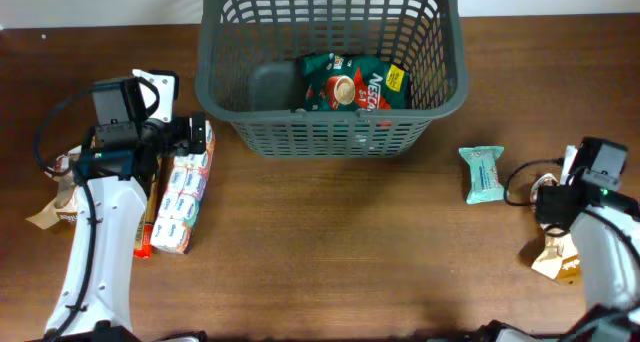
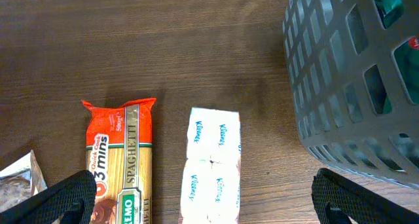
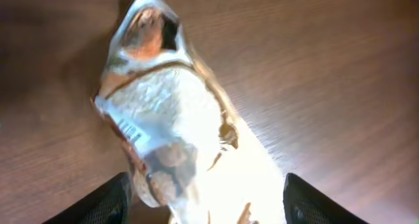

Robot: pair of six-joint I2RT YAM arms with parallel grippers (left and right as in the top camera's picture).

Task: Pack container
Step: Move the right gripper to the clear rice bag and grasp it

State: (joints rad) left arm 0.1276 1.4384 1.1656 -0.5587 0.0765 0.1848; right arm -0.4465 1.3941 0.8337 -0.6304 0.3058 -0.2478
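Dark wood-grain counter (image 1: 330, 252) fills the overhead view, with the container (image 1: 330, 137), a big grey slotted basket, at the far middle edge. A green Nescafé packet (image 1: 352, 82) and a dark lump I cannot identify (image 1: 270, 85) already lie inside it. On the left, a Kleenex tissue pack (image 1: 183, 197) and a spaghetti packet (image 1: 148, 222) lie side by side under the left arm (image 1: 100, 232), with a small snack bag (image 1: 58, 200) further out. On the right, a teal wipes pack (image 1: 483, 172) sits apart from the right arm (image 1: 605, 242), which stands over a clear snack packet (image 1: 555, 260).

From the left wrist, the left gripper (image 2: 209, 204) is spread wide and holds nothing. Its fingers (image 2: 65, 198) stand either side of both the spaghetti and the tissue pack, and the basket wall rises just to the right.

From the right wrist, the right gripper (image 3: 206, 207) is only partly open and also empty. It straddles the clear snack packet, whose brown contents show through the film; glare washes out its near end.

Packing looks partly done, with most of the packets still out on the counter. Both arms seem poised to pick. The left would need to centre on a single pack before lowering and closing, or it could catch two. The right looks aligned and would need to descend, pinch the crinkly film and carry it over the rim.
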